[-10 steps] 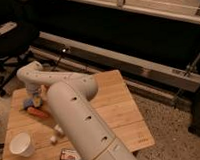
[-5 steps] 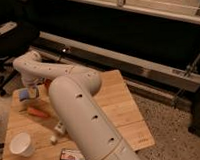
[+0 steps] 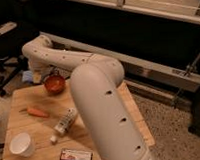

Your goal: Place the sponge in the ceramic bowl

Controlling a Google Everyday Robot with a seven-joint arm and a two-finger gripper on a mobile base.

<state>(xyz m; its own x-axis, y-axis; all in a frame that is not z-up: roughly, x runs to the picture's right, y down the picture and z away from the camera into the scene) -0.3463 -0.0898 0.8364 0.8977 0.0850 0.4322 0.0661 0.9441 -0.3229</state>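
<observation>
No writing can be read anywhere. The tool [image 3: 38, 76], closed on the sponge [image 3: 27, 76], is at the table's [image 3: 25, 100] far left corner. The bottle [image 3: 65, 121] and the dark packet [image 3: 76, 156], both nearer the camera than the tool, have labels too blurred to read.

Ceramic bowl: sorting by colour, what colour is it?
Orange-red bowl, camera view; the gripper holds the sponge beside it.
</observation>
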